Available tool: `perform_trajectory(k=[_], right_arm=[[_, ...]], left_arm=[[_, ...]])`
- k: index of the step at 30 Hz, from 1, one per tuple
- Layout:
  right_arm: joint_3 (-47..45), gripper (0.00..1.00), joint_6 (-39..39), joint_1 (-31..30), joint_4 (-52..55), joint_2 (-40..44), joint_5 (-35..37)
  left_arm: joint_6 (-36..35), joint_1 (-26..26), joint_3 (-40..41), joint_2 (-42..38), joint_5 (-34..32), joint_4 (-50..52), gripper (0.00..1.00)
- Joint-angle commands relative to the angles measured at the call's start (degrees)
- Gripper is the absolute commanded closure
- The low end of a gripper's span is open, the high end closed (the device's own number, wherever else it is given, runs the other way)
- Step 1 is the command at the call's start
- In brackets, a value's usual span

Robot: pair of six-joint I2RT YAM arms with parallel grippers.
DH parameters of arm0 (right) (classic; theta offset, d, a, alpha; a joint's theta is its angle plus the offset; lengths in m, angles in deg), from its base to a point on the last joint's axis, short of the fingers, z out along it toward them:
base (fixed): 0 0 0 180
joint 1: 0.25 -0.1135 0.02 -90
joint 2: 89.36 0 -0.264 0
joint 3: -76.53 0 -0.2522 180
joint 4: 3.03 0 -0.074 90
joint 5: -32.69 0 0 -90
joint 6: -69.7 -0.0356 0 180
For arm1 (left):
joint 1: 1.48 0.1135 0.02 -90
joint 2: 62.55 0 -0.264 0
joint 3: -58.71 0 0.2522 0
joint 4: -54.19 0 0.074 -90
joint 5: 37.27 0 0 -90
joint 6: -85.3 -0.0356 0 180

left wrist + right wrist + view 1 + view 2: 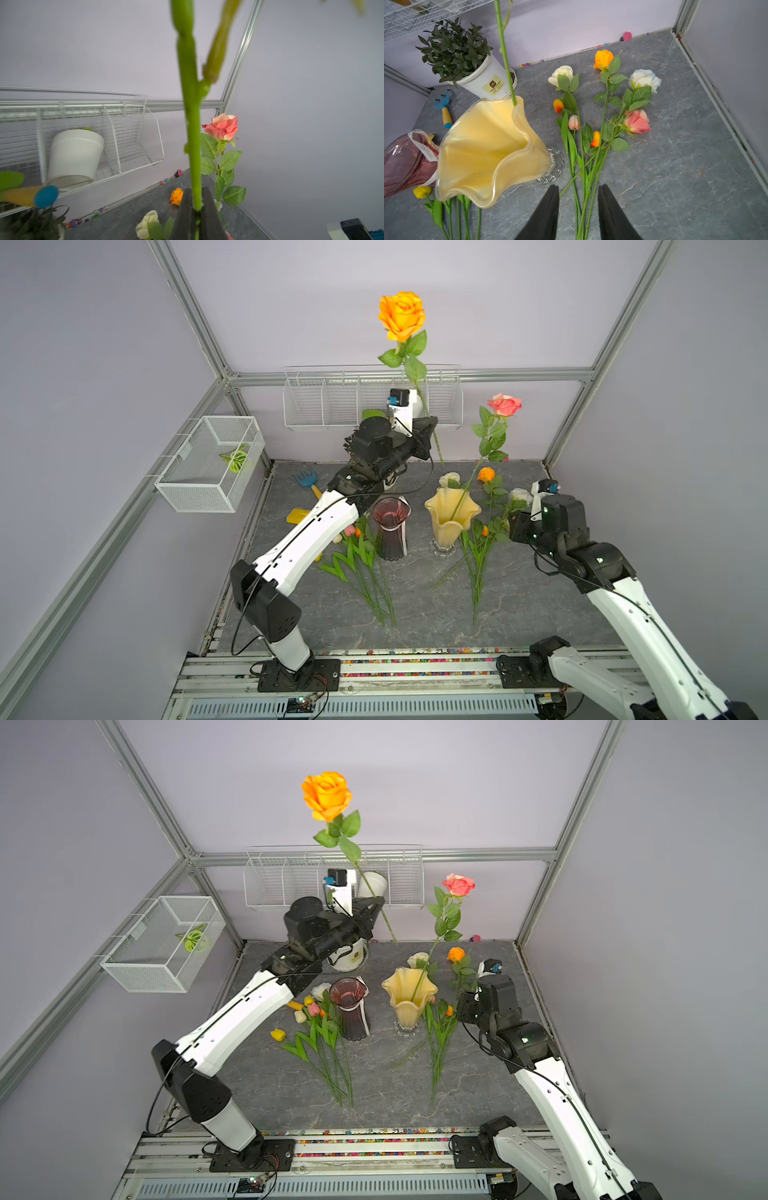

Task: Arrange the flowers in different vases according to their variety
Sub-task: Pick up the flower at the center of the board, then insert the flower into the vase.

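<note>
My left gripper (196, 200) is shut on the green stem of an orange rose (401, 315), held upright and high near the back wall. A pink rose (504, 405) stands in the pale yellow vase (452, 514). The dark purple vase (390, 526) beside it holds no flowers. Tulips (316, 1019) lie left of the purple vase. Right of the yellow vase (483, 149) lie mixed flowers: a cream rose (561, 74), an orange rose (603, 58), a white-blue rose (644, 79), a pink rose (637, 121) and small tulips (573, 122). My right gripper (578, 191) is open well above the table.
A bushy plant in a white pot (488, 81) and a blue rake (443, 104) stand behind the vases. A wire rack (324, 402) on the back wall holds a small white pot (76, 153). A mesh basket (208, 464) hangs on the left wall.
</note>
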Motion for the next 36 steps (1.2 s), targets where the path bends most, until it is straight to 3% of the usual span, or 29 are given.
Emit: perform_trajectory(k=[1, 19, 25, 26, 28, 31, 36], right_arm=[[-1.82, 0.62, -2.22, 0.91, -0.02, 1.53, -3.16], [-7.42, 0.61, -1.26, 4.4, -0.79, -0.89, -4.98], [-7.02, 0.49, -0.42, 4.8, 0.2, -2.17, -4.65], [-6.83, 0.45, -0.44, 4.94, 0.57, -2.72, -4.4], [-6.76, 0.4, -0.61, 5.34, 1.15, -3.64, -4.03], [-7.27, 0.38, -0.9, 6.54, 1.1, -5.41, -4.91], [-8.81, 0.41, -1.76, 8.04, -0.67, -8.05, -5.72]], left_arm=[[-1.38, -1.48, -3.66, 2.32, 5.83, -3.31, 1.0], [0.24, -7.8, 20.5, 1.82, -2.09, -4.61, 1.0], [2.1, -7.79, 21.72, 2.51, -3.02, 0.18, 1.0], [2.33, -7.83, 21.44, 2.43, -3.39, 1.04, 0.94], [2.58, -7.82, 20.97, 2.19, -4.01, 2.47, 0.74], [3.28, -7.77, 19.64, 1.82, -4.51, 6.63, 0.49], [3.62, -7.95, 18.65, 0.62, -4.69, 10.07, 0.4]])
